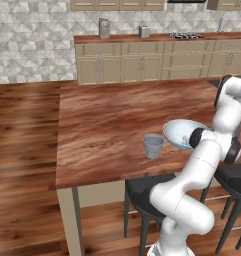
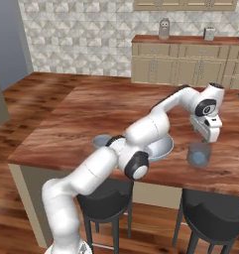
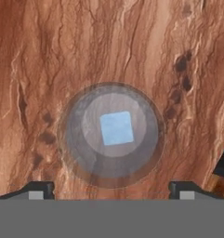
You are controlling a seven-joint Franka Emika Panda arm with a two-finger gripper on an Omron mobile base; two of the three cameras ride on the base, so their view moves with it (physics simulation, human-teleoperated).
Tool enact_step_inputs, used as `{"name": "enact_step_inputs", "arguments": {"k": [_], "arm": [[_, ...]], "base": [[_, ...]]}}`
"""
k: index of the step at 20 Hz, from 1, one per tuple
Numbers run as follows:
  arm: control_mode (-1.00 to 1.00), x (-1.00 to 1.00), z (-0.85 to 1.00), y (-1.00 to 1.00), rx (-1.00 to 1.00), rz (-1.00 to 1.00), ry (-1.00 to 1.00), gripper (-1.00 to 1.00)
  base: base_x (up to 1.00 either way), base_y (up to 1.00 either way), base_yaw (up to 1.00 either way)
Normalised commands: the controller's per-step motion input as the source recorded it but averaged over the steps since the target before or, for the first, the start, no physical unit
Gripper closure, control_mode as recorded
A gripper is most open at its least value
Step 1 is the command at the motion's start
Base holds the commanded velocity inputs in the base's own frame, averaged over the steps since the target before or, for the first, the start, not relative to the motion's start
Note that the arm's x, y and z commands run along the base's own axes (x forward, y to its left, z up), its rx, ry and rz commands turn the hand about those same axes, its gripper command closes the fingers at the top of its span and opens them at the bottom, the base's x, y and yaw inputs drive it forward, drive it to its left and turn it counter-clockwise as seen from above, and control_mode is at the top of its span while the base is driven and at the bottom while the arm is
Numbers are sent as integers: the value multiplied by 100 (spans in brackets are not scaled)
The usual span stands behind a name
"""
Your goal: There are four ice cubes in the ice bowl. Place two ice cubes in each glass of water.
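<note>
My gripper hangs just above the right-hand glass of water, near the counter's front edge. Looking straight down in the hand view, that glass holds one pale blue ice cube at its centre. The gripper is open, with its fingertips wide apart and nothing between them. The ice bowl sits left of this glass, partly behind my arm, and its contents are hidden. The other glass of water stands left of the ice bowl.
The wooden counter stretches wide behind the glasses. Dark stools stand under its front edge. Cabinets with small items on top line the far wall.
</note>
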Motion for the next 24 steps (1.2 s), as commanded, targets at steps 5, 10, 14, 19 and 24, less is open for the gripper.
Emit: {"name": "enact_step_inputs", "arguments": {"k": [5, 10, 14, 19, 24], "arm": [[-100, -64, 7, 85, 0, 0, 1, -100], [-100, -24, 0, 98, 0, 0, 1, -100], [-100, -44, 0, 95, 0, 0, 3, -100], [-100, -49, -11, 95, 0, 0, 2, -100], [-100, -76, -43, 93, 0, 0, -1, -100]], "base": [[0, 0, 0], [0, 0, 0], [0, 0, 0], [0, 0, 0], [0, 0, 0]]}}
